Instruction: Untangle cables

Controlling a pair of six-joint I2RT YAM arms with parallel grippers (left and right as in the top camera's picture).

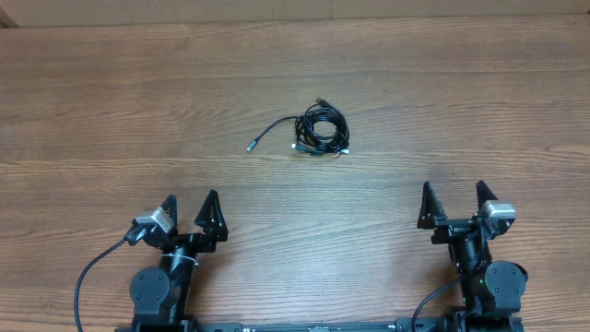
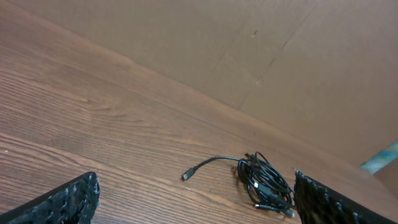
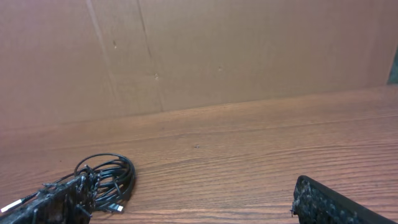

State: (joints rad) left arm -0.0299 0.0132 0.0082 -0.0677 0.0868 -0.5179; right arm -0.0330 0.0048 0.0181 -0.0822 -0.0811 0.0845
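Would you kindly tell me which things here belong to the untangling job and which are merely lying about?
For the job:
- cables, bundled
- left gripper, open
- right gripper, open

Merely there:
- wooden table
- cardboard wall

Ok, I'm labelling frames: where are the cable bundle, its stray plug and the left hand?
bundle (image 1: 314, 132), overhead view, coil's dense part
stray plug (image 1: 251, 146), overhead view, its tip
left hand (image 1: 192, 196), overhead view, between its fingertips
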